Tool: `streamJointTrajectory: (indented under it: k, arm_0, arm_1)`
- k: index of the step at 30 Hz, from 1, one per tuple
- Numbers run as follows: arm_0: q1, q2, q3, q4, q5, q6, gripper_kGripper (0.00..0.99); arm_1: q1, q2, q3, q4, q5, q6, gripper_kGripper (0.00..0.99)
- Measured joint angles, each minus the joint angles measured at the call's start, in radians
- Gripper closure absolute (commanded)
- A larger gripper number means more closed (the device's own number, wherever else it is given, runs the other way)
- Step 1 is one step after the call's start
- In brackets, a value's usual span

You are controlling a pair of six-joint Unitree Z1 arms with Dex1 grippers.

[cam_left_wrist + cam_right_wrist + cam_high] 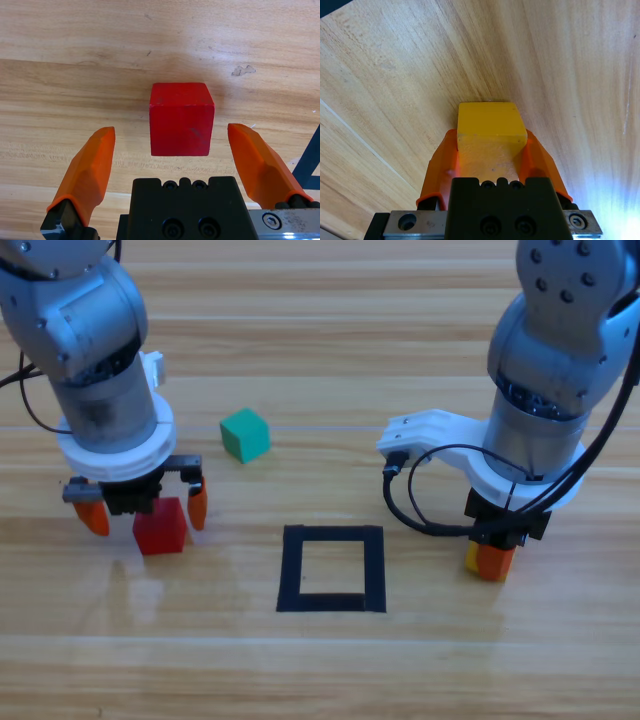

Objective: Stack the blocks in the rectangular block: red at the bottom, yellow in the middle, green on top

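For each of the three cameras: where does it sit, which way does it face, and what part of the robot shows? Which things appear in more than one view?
High view: fixed above the table, looking down; both arms enter from the top.
Left wrist view: on the left arm, looking along the open left gripper at the red cube between its jaws.
Right wrist view: on the right arm, looking along the right gripper, shut on the yellow cube.
Shared: high view also shows the red cube, yellow cube, both grippers; only it shows the green cube; parts of the tape outline show in all three.

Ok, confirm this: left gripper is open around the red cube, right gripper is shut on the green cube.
One error: the right gripper is shut on the yellow cube, as the right wrist view shows. The green cube sits free on the table. The left gripper is indeed open around the red cube.
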State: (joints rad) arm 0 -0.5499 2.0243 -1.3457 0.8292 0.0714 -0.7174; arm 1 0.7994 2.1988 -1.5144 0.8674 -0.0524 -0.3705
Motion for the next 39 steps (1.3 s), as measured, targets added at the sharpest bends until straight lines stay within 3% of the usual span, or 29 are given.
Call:
streamJointTrajectory:
  k: [8, 13, 17, 22, 25, 32, 39]
  arm_0:
    - [0.000, 0.003, 0.000, -0.008, 0.000, 0.014, 0.039]
    - [0.000, 0.017, 0.005, -0.045, -0.002, 0.020, 0.085]
    - [0.000, 0.033, 0.020, -0.051, -0.011, 0.026, 0.094]
    - [0.000, 0.044, 0.021, -0.067, -0.011, 0.029, 0.180]
    - [-0.001, 0.044, 0.023, -0.072, -0.011, 0.035, 0.321]
    - [-0.001, 0.044, 0.027, -0.082, -0.015, 0.057, 0.837]
    - [-0.002, 0.034, 0.039, -0.081, -0.016, 0.081, 0.847]
  arm_1:
    - [0.000, -0.004, -0.020, 0.103, 0.000, 0.044, 0.990]
    - [-0.001, -0.111, -0.020, 0.160, 0.006, 0.093, 0.990]
    - [-0.002, -0.211, -0.014, 0.164, 0.057, 0.144, 0.990]
    - [-0.002, -0.244, 0.044, 0.162, 0.127, 0.160, 0.990]
    - [-0.002, -0.244, 0.077, 0.134, 0.127, 0.175, 0.990]
    - [-0.002, -0.244, 0.089, 0.111, 0.127, 0.177, 0.990]
    - [-0.002, -0.243, 0.099, 0.106, 0.127, 0.177, 0.990]
